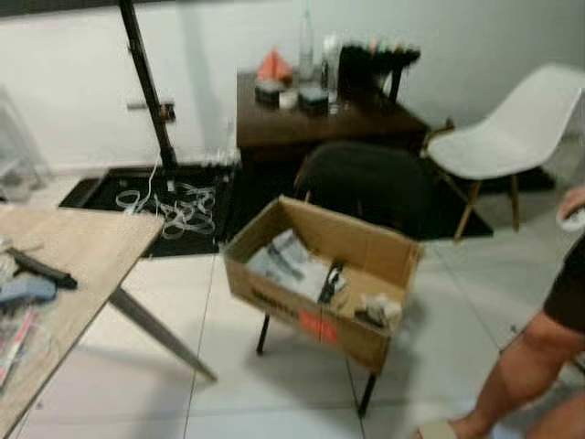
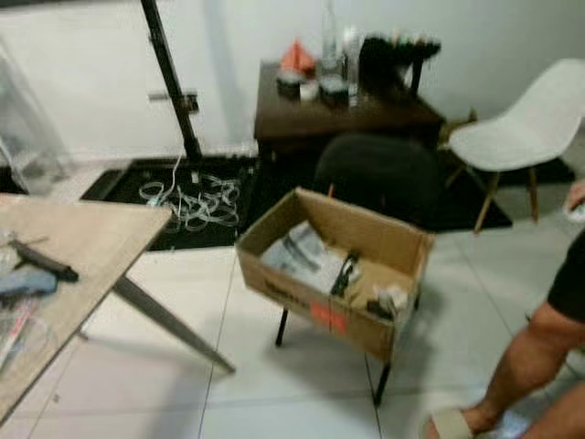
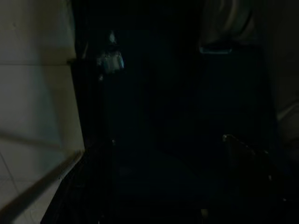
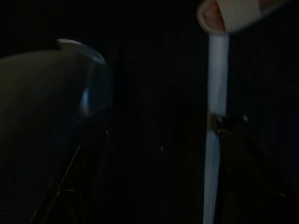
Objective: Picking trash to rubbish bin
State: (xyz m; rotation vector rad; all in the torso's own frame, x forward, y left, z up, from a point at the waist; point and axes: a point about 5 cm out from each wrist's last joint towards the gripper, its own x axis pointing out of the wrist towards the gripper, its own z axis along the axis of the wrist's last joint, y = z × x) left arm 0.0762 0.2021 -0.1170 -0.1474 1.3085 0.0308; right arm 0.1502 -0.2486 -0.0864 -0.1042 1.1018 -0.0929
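Observation:
An open cardboard box [image 1: 366, 251] with a red label rests on a black chair [image 1: 366, 183] in the middle of the room. Inside it lie crumpled papers and wrappers [image 1: 288, 261], a black item [image 1: 331, 279] and a white crumpled piece [image 1: 384, 309]. On the wooden table [image 1: 82, 247] at my left lie a black tool [image 1: 41, 268], a blue-grey object [image 1: 26, 291] and a flat red-and-white packet [image 1: 14, 338]. Both arms are moving, and their wrist views are very dark. The left wrist view makes out pale floor tiles [image 3: 32, 93]; the right wrist view makes out a sandalled foot [image 4: 233, 11].
A person's bare leg [image 1: 521, 366] and sandal stand close at the right. Behind the box are a dark side table [image 1: 311, 123] with bottles, a white chair [image 1: 512, 137], a black slanted pole [image 1: 146, 82] and white cables [image 1: 178, 206] on a black mat.

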